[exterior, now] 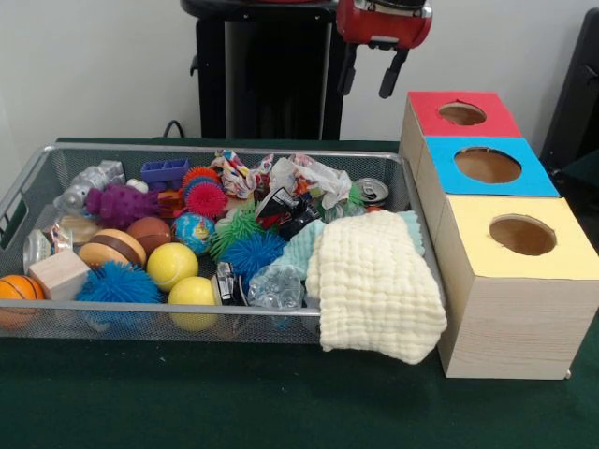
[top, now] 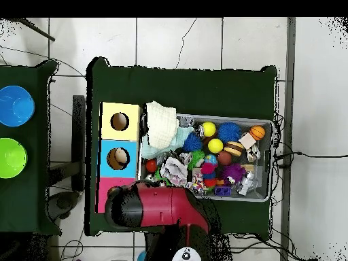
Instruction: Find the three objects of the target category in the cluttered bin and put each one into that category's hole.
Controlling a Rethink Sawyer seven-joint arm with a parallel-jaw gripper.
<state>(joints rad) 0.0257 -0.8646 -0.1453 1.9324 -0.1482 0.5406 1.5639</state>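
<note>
The cluttered bin (exterior: 21, 195) is a silver wire-mesh basket on the green table, also in the overhead view (top: 271, 178). It holds several toys: yellow balls (exterior: 172, 266), an orange basketball (exterior: 17, 288), blue spiky balls (exterior: 117, 282), a purple spiky toy (exterior: 120, 203), a wooden block (exterior: 60, 274) and a can (exterior: 372, 192). A cream cloth (exterior: 374, 285) hangs over its front right corner. Three wooden boxes stand to its right, each with one round hole: red top (exterior: 462, 113), blue top (exterior: 488, 166), yellow top (exterior: 521, 235). My gripper (exterior: 366, 93) is open and empty, high behind the bin's far right corner, next to the red box.
In the overhead view my red arm (top: 160, 206) covers part of the red box (top: 105, 194). A second green table at the left holds a blue bowl (top: 15, 105) and a green bowl (top: 10, 158). The black pedestal (exterior: 267, 84) stands behind the bin.
</note>
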